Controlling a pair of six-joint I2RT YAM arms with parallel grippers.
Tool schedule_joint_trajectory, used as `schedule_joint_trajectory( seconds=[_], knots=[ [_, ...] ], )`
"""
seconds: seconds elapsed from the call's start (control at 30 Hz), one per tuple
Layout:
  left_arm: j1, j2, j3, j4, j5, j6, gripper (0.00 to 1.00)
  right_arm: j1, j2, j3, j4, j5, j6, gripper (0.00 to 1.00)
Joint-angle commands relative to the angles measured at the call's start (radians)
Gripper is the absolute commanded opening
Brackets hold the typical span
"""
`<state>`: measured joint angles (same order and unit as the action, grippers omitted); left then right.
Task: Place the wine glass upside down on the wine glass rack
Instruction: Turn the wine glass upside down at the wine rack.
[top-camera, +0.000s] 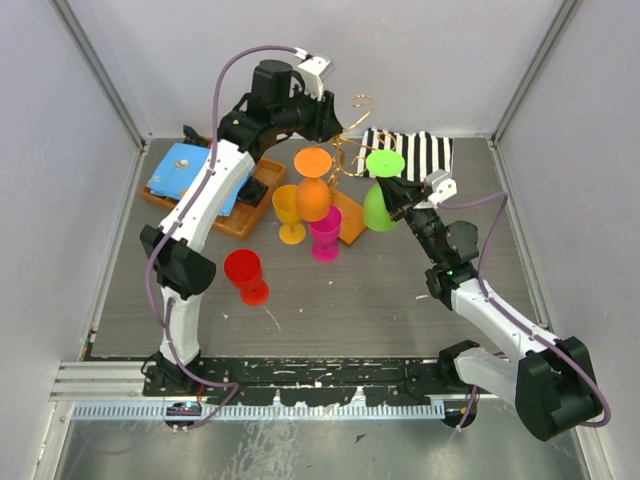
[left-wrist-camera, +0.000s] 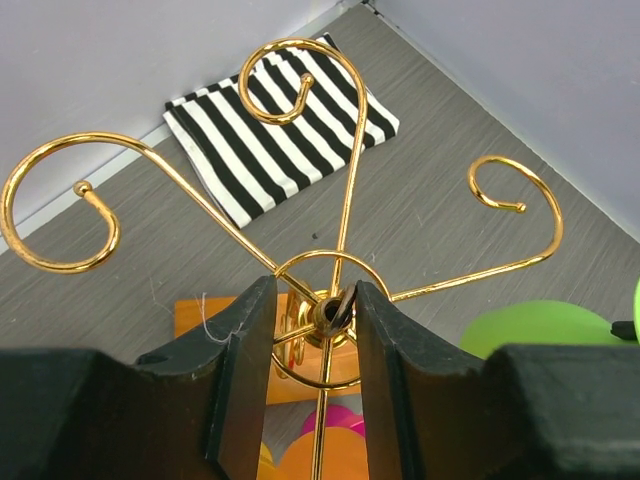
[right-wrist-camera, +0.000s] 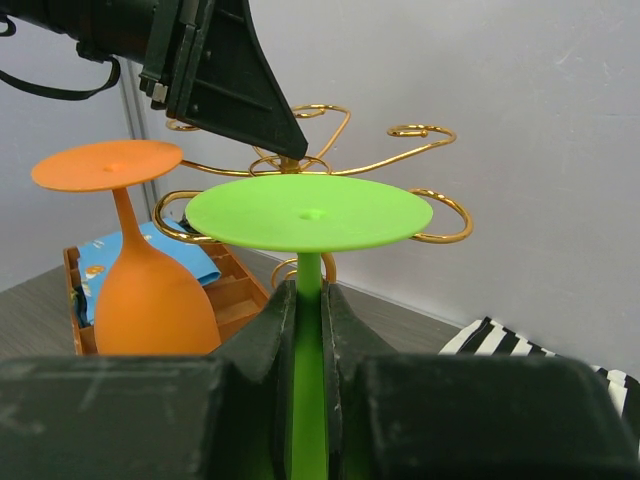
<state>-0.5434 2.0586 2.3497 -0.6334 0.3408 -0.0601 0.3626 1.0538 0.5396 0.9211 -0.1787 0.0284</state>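
The wine glass rack (top-camera: 352, 128) is a gold wire stand with scroll arms on an orange-brown base at the back middle. My left gripper (top-camera: 338, 128) is above it, its fingers part open around the top hub (left-wrist-camera: 335, 310). My right gripper (top-camera: 397, 205) is shut on the stem of a green wine glass (top-camera: 380, 205), held upside down with its foot (right-wrist-camera: 310, 213) up, just right of the rack and level with its scroll arms (right-wrist-camera: 420, 131). An orange glass (top-camera: 313, 198) hangs upside down on the rack's near left side.
Yellow (top-camera: 290, 215), magenta (top-camera: 325, 235) and red (top-camera: 245, 275) glasses stand on the table in front of the rack. A wooden tray with blue cloth (top-camera: 195, 175) is at back left. A black-and-white striped cloth (top-camera: 415, 152) lies behind the green glass.
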Motion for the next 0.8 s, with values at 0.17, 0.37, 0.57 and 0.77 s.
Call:
schedule_joint_trajectory(
  seconds=[0.17, 0.37, 0.57, 0.77],
  knots=[
    [0.000, 0.025, 0.005, 0.042, 0.030, 0.023, 0.31, -0.003, -0.012, 0.007, 0.074, -0.013, -0.015, 0.01],
    [0.000, 0.025, 0.001, 0.047, 0.038, 0.024, 0.13, -0.003, 0.003, 0.013, 0.085, -0.016, -0.022, 0.01],
    [0.000, 0.022, -0.004, 0.046, 0.044, 0.022, 0.07, -0.002, 0.056, 0.035, 0.124, -0.052, -0.027, 0.01],
    [0.001, 0.011, -0.026, 0.057, 0.046, 0.020, 0.07, -0.002, 0.119, 0.047, 0.190, -0.056, -0.032, 0.01]
  ],
)
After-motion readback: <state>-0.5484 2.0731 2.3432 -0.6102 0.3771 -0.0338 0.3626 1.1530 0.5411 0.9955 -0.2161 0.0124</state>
